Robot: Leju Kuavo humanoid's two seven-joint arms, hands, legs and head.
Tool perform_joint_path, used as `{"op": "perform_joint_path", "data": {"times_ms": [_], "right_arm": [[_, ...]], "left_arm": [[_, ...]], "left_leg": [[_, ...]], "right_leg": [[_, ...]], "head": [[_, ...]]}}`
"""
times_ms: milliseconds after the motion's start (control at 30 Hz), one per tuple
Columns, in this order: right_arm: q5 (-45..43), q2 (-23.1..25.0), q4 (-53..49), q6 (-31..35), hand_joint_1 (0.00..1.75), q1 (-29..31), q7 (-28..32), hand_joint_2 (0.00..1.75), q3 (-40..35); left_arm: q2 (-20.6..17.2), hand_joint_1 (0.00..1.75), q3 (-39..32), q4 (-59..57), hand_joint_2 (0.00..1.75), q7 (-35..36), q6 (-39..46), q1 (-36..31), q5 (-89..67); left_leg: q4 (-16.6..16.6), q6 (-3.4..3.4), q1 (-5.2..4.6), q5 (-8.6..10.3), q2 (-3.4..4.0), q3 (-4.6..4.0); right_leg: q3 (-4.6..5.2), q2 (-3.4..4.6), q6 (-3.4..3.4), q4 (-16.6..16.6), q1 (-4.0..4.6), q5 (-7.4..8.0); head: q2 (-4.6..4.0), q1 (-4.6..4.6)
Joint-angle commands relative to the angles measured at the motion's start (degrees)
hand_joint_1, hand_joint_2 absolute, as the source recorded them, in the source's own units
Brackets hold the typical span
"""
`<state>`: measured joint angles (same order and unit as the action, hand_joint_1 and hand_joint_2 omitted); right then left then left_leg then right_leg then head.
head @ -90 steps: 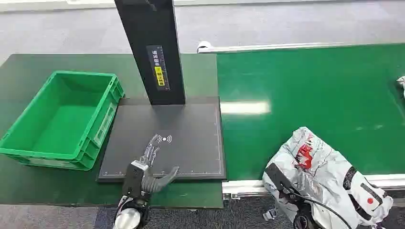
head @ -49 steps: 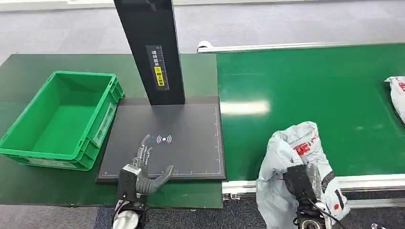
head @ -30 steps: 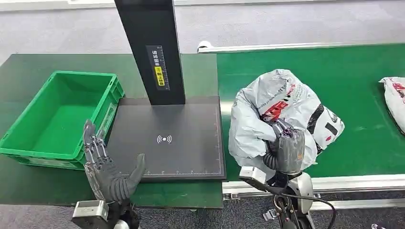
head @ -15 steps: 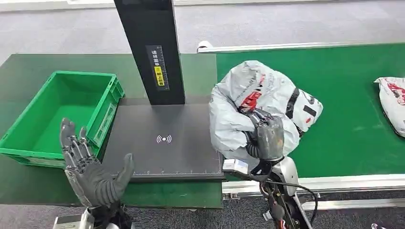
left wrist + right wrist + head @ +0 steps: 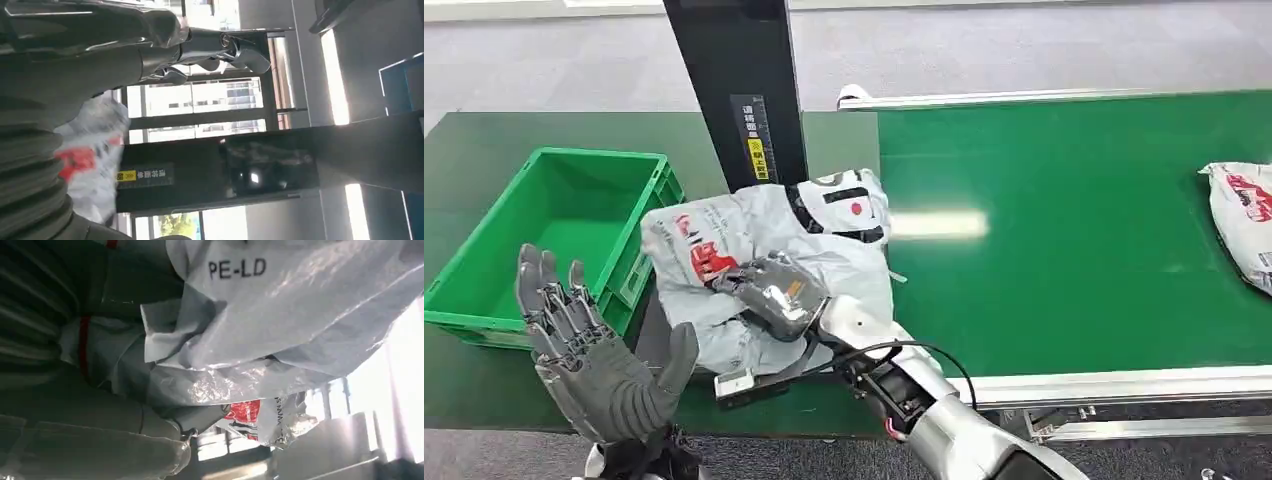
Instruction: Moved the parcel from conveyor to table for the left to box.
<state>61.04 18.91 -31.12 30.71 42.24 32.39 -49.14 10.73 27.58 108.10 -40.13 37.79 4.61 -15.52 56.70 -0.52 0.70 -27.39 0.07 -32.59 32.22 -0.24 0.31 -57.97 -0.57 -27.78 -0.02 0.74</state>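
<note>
Since half a second ago the right hand (image 5: 774,290) has swung the parcel (image 5: 764,265) leftward off the green conveyor (image 5: 1074,220), and the grey bag now covers the black scanner pad (image 5: 649,325) on the table (image 5: 484,140), where before it hung over the belt's edge. The left hand (image 5: 594,355) has risen slightly and stays spread.

The conveyor lies to the right of the right hand, well apart from it, with a second parcel (image 5: 1239,215) at its far right edge. The dark table lies under and to the left of both hands. The green crate (image 5: 549,240) sits beyond the left hand, just left of the parcel. The black post (image 5: 739,90) stands behind the parcel, touching or nearly touching its back edge.

The parcel, crumpled with red print, sits under the right hand, whose fingers are curled into the plastic and grip it; the right wrist view shows the film (image 5: 280,325) bunched close against the hand. The left hand holds nothing, palm up, fingers apart, near the parcel's left edge but clear of it.
</note>
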Motion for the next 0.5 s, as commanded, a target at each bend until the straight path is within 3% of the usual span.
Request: {"op": "perform_joint_path", "data": {"times_ms": [33,233,367,467,500], "right_arm": [[-0.9,1.1,10.2,-0.3,1.75,5.0,-0.1,1.75,-11.8],[-0.6,1.1,10.5,-0.4,1.75,5.1,0.2,1.75,-11.4],[-2.5,1.1,8.8,-0.7,1.75,4.2,0.5,1.75,-15.3],[-4.8,1.1,7.8,-11.0,1.75,4.3,-7.5,1.75,-21.0],[-3.8,1.1,8.2,-14.0,1.75,4.9,-12.7,1.75,-24.1]], "left_arm": [[-2.5,0.00,2.5,-2.6,1.75,0.1,2.2,-0.1,0.1],[-2.8,0.00,2.6,-3.0,1.75,0.1,2.2,-0.1,0.5],[-4.0,0.00,4.0,-4.9,1.75,0.1,2.2,-1.0,2.7],[-4.5,0.00,6.4,-4.8,1.75,0.1,2.2,-2.7,3.5],[-5.3,0.00,7.5,-5.8,1.75,0.1,2.2,-3.6,3.1]], "left_leg": [[-0.1,0.03,-0.03,0.05,-0.02,0.05],[-0.1,0.01,-0.01,0.05,-0.05,0.06],[0.0,0.02,-0.03,0.02,-0.05,0.08],[-0.2,0.04,0.01,0.09,-0.04,0.12],[0.0,0.03,-0.01,0.04,-0.04,0.05]], "right_leg": [[-0.05,-0.01,-0.01,0.1,-0.03,0.04],[-0.05,-0.04,-0.02,0.1,0.00,0.06],[-0.05,-0.04,0.01,0.0,-0.03,0.02],[-0.12,-0.02,0.00,0.2,0.01,0.11],[-0.03,-0.04,0.01,0.1,0.00,0.05]], "head": [[0.00,0.00],[0.02,0.00],[0.00,-0.02],[0.00,0.00],[0.00,0.00]]}}
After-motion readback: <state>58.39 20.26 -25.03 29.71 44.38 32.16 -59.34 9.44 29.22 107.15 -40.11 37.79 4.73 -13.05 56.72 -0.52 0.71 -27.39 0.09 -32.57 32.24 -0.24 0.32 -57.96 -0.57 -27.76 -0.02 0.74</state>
